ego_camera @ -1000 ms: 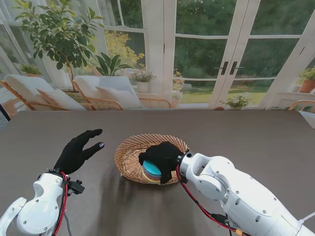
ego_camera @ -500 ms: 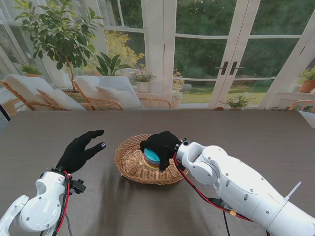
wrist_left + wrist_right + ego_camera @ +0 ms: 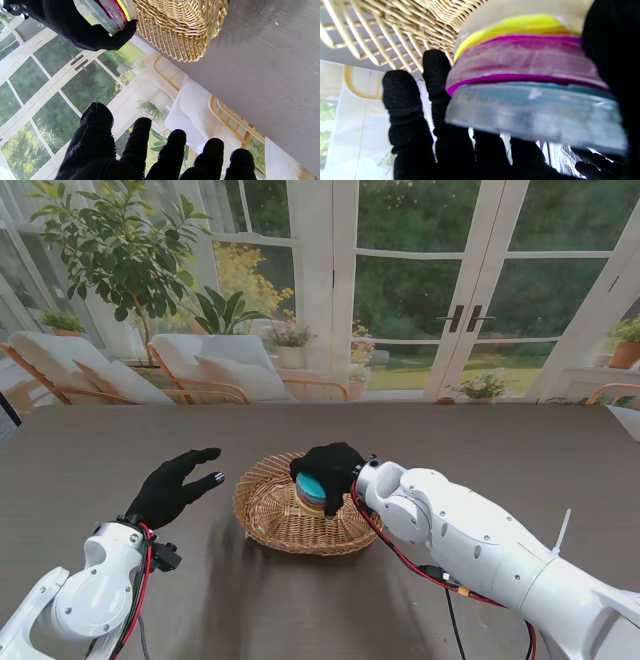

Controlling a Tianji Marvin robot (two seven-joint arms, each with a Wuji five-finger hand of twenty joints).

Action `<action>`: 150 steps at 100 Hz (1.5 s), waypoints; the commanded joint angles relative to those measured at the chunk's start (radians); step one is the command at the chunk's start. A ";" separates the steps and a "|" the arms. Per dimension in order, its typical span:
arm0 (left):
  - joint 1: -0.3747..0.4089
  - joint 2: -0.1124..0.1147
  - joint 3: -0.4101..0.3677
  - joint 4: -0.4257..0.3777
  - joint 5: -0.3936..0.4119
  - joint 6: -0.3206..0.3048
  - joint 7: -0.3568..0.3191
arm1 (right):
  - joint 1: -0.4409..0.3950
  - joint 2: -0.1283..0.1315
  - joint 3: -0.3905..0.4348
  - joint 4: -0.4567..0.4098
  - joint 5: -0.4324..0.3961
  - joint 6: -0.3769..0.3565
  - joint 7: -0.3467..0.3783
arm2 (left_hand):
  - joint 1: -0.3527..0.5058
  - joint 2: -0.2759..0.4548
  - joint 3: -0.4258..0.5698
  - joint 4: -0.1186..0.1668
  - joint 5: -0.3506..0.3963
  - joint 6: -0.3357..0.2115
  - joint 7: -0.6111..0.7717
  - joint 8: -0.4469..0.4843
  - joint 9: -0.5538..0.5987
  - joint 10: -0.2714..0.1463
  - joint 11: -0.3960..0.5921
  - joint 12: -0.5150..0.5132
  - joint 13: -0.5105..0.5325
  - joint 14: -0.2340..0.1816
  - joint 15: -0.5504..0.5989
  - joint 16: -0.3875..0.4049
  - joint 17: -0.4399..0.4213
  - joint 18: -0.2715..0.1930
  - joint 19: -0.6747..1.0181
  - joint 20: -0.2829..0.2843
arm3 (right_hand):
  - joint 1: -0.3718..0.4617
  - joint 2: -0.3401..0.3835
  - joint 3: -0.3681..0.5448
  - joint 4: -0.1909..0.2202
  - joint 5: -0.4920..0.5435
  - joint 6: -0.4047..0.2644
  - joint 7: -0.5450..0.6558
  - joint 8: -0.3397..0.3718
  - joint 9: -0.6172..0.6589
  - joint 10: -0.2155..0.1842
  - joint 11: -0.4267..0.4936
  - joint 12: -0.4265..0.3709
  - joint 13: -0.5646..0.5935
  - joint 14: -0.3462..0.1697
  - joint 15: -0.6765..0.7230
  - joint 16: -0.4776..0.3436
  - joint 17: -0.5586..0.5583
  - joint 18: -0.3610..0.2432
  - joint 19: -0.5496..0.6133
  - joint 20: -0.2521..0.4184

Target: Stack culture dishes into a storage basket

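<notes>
Right hand (image 3: 328, 470) grips stacked dishes (image 3: 311, 492) over the basket (image 3: 262, 515), likely to set down; left hand (image 3: 172, 488) spread, empty, clear.

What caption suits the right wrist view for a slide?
Right hand holding stacked culture dishes over the wicker basket.

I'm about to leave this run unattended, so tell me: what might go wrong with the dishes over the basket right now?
1. The right hand grips the stack of culture dishes by its edges; the layers look tilted in the wrist view, so one may slide out.
2. The wicker basket is unheld, with the left hand open and apart from it; a knock on the rim could shift it.
</notes>
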 commanded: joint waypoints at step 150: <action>-0.010 0.003 0.009 0.021 -0.009 0.024 -0.047 | 0.169 -0.194 -0.284 0.435 0.073 -0.061 -0.117 | 0.030 0.045 -0.016 0.025 0.006 -0.027 0.002 0.004 -0.017 -0.005 0.000 0.008 0.024 0.008 0.005 0.005 -0.001 0.008 0.002 0.007 | 0.134 0.251 0.150 0.212 0.087 0.008 0.213 0.073 0.011 -0.120 0.154 0.076 -0.050 -0.105 -0.030 -0.017 0.118 -0.024 -0.041 0.022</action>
